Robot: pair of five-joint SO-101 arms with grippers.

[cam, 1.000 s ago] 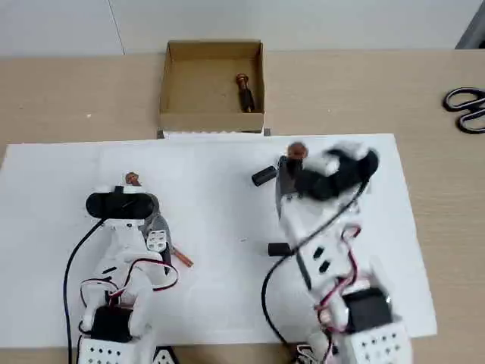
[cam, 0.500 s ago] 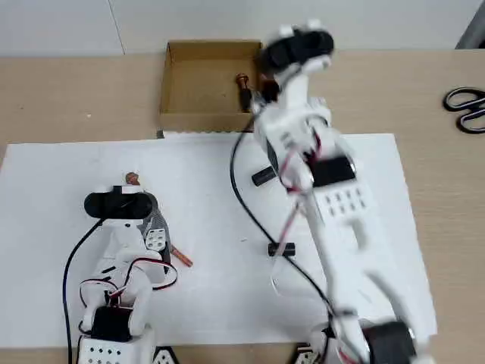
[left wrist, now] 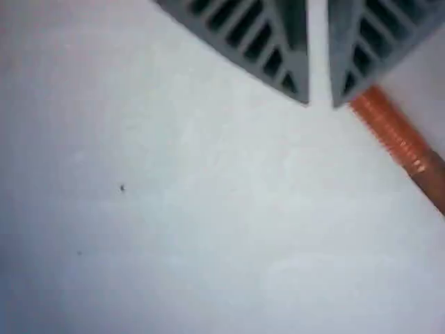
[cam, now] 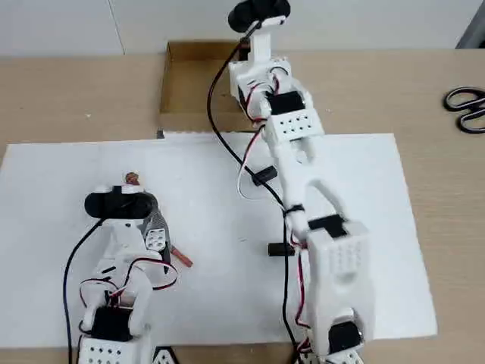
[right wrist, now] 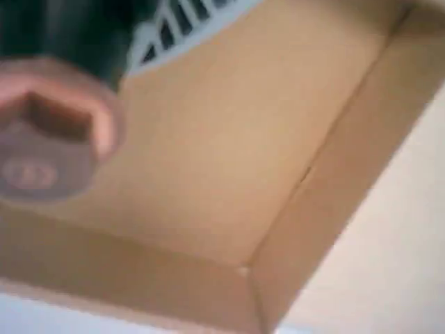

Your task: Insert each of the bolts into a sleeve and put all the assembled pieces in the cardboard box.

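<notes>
My right arm stretches across the paper to the cardboard box (cam: 189,87). Its gripper (right wrist: 111,59) hangs over the box floor (right wrist: 229,160), shut on a copper bolt (right wrist: 49,139) that sits in a black sleeve (right wrist: 69,35). My left gripper (left wrist: 318,97) rests low over the white paper, its grey fingers (left wrist: 278,49) almost touching with nothing between them. A bare copper bolt (left wrist: 400,142) lies just beside it, seen as the bolt (cam: 182,260) on the paper. Another bolt head (cam: 132,179) peeks out beyond the left arm. Two loose black sleeves (cam: 264,176) (cam: 279,249) lie mid-paper.
The white paper sheet (cam: 61,197) covers the near part of the wooden table. Black scissors (cam: 464,106) lie at the far right edge. The right arm and its cables cover the box's right side.
The right arm has swung from the middle of the paper up and forward over the box, carrying the bolt in its sleeve. The left arm has stayed still.
</notes>
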